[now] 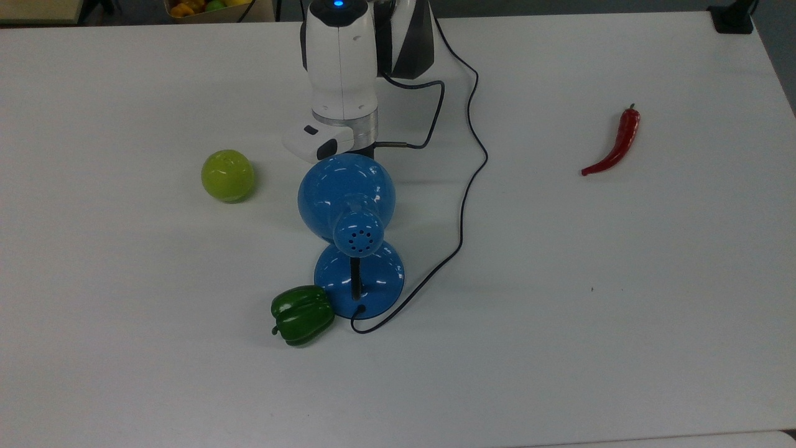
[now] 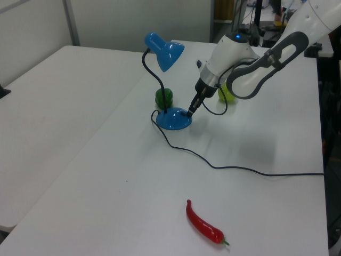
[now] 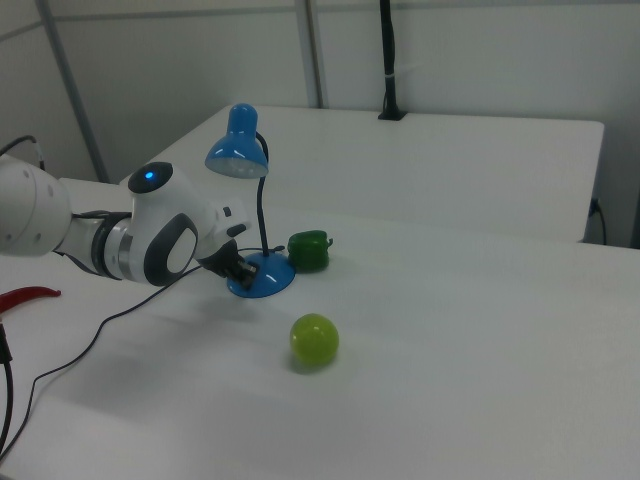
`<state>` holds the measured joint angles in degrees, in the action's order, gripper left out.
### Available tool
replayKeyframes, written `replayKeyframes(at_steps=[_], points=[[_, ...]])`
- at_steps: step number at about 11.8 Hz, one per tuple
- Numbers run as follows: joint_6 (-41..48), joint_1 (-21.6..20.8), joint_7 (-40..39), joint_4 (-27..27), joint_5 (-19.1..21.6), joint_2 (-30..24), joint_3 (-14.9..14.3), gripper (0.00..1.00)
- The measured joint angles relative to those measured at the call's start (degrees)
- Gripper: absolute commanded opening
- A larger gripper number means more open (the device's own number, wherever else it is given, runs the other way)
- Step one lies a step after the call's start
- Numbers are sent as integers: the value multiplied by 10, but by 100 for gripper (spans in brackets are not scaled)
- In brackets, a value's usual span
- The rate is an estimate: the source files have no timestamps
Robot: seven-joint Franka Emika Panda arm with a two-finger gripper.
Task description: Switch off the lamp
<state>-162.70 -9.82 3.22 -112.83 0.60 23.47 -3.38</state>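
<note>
The blue lamp stands mid-table with its domed shade (image 1: 345, 196) over the round base (image 1: 380, 281); it casts no glow. In the left view the shade (image 2: 165, 52) arches on a black neck above the base (image 2: 171, 120). My gripper (image 2: 190, 110) points down at the edge of the base on the left view's right, its dark fingers together in one tip with nothing held. The right view has the gripper (image 3: 243, 268) at the base (image 3: 265, 282) under the shade (image 3: 238, 152). In the top view the shade hides the fingers. The lamp's thin dark cord (image 1: 463, 205) runs off past the arm.
A green bell pepper (image 1: 301, 314) touches the base on the top view's left. A green apple (image 1: 227, 175) lies left of the shade and a red chili (image 1: 615, 146) far right. The cord loops across the table beside the arm.
</note>
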Motion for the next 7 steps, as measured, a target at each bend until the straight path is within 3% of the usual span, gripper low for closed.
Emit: replayKeyframes(at_steps=[4, 6, 7], points=[[135, 0, 0, 1, -1, -58, -1, 6], [207, 0, 0, 2, -2, -91, -1, 24], [236, 0, 0, 3, -2, -104, -1, 42]])
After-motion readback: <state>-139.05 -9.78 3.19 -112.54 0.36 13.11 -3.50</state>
